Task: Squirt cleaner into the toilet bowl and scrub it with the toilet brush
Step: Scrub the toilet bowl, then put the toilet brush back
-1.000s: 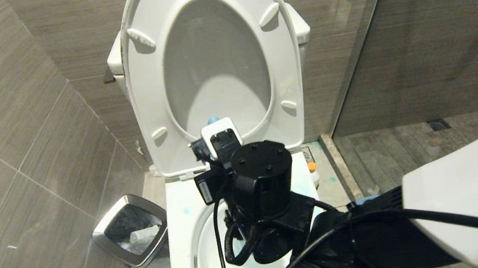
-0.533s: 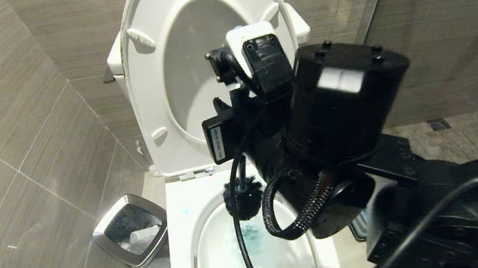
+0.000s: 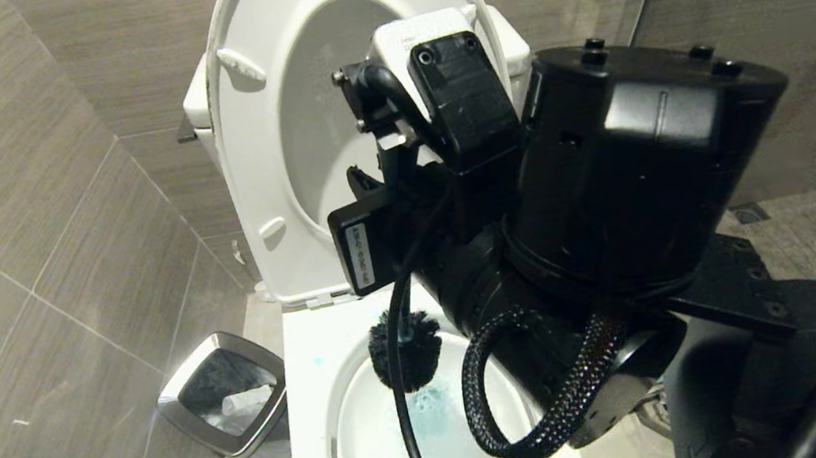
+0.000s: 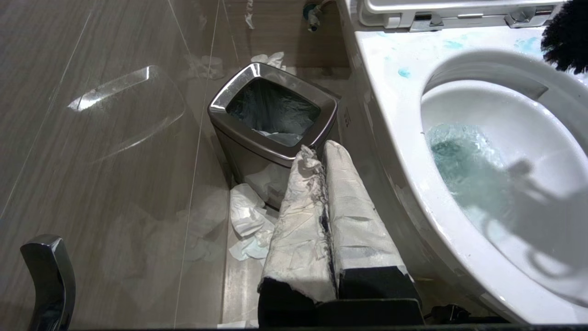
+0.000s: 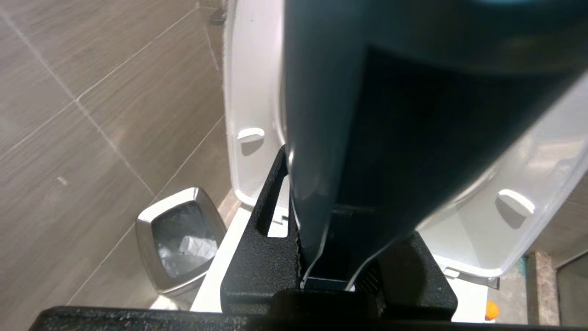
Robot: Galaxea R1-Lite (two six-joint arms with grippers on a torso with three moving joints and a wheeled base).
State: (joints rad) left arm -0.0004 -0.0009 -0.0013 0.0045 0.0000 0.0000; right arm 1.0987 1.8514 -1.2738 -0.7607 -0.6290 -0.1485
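The white toilet bowl (image 3: 313, 402) stands with seat and lid (image 3: 263, 161) raised. Turquoise cleaner tints the water (image 3: 433, 405) (image 4: 455, 151) and dabs the rim (image 4: 404, 72). My right gripper (image 5: 328, 271) is shut on the toilet brush, gripping its dark teal handle (image 5: 330, 138). The black bristle head (image 3: 405, 349) (image 4: 567, 39) hangs just above the back of the bowl opening, clear of the water. My right wrist (image 3: 608, 177) hides most of the handle in the head view. My left gripper (image 4: 321, 151), its fingers wrapped in white, is shut and empty, low beside the bowl's (image 4: 395, 151) left side.
A square steel waste bin (image 3: 224, 395) (image 4: 273, 115) sits on the floor left of the toilet, with crumpled paper (image 4: 248, 220) around it. A tiled wall (image 3: 18, 236) closes in the left. A glass partition (image 3: 751, 53) stands at the right.
My right arm has risen and swung toward the camera, lifting the brush head out of the bowl to above its back rim. The left arm has not moved.
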